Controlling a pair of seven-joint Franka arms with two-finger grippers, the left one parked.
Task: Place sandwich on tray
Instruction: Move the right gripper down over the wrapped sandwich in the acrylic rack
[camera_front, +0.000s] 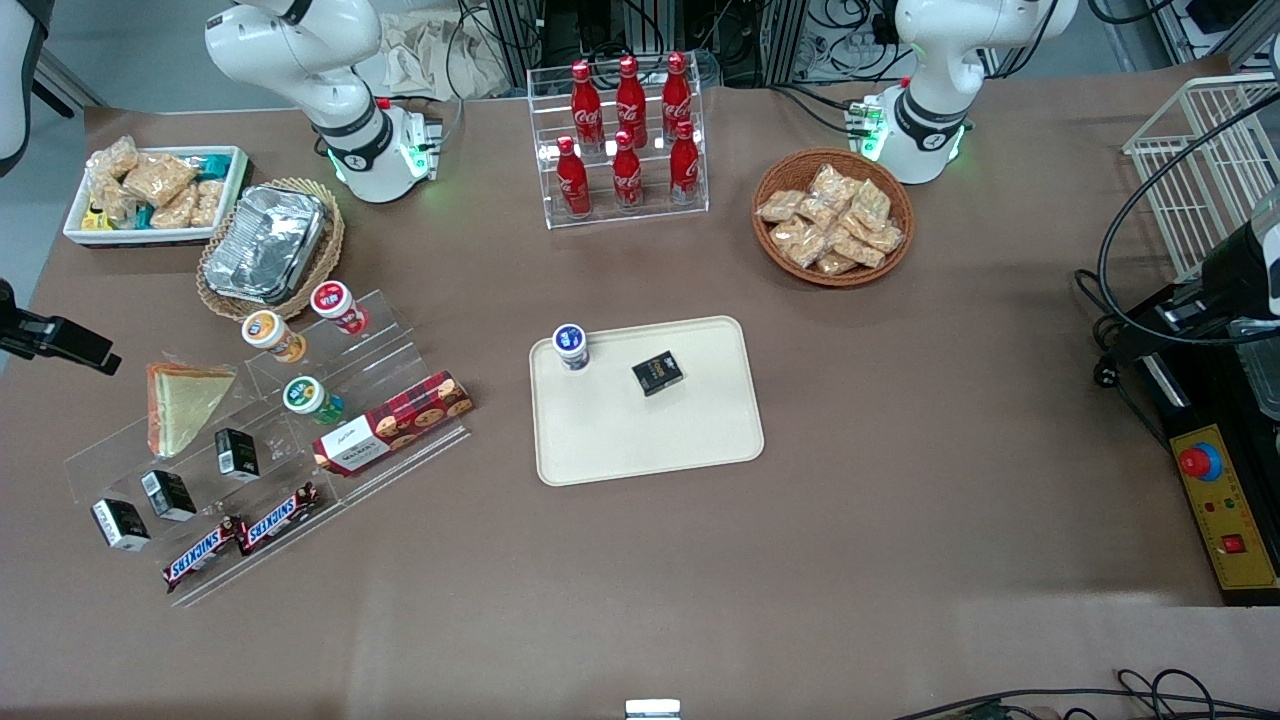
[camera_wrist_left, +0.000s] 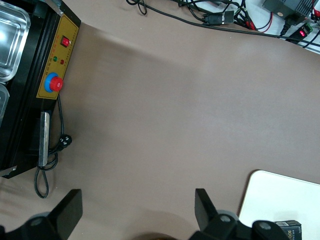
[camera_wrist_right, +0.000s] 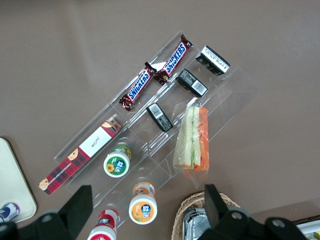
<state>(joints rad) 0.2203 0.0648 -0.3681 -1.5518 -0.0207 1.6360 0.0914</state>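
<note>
The sandwich (camera_wrist_right: 193, 140) is seen standing on its edge on the clear acrylic stepped display (camera_wrist_right: 165, 125), wrapped in clear plastic, with its green and orange filling turned up toward the wrist camera. It is not held: the gripper (camera_wrist_right: 147, 210) hangs high above the display with its jaws spread wide and nothing between them. The sandwich lies below the jaws and a little off their centre line, closer to one finger than to the other. Just beside the sandwich on the same display, small black cartons (camera_wrist_right: 160, 117) are set, and two Snickers bars (camera_wrist_right: 156, 73) lie on the lowest step. Directly under the gap of the jaws, round-lidded cups (camera_wrist_right: 117, 164) are lined up, with a red tartan biscuit box (camera_wrist_right: 82, 155) next to them.

The tray (camera_front: 640, 440) is well apart from the display, toward the middle of the table. A blue-lidded cup (camera_front: 571, 345) and a small black box (camera_front: 657, 373) are already held on it, yet much of its surface nearer the front camera is left bare.

By this judgement the task is at its opening: nothing has been grasped yet. Left to be done are the shift over the sandwich, the descent, the closing on its wrapped faces, the lift, the carry to the tray, and the release on a free patch.
</note>
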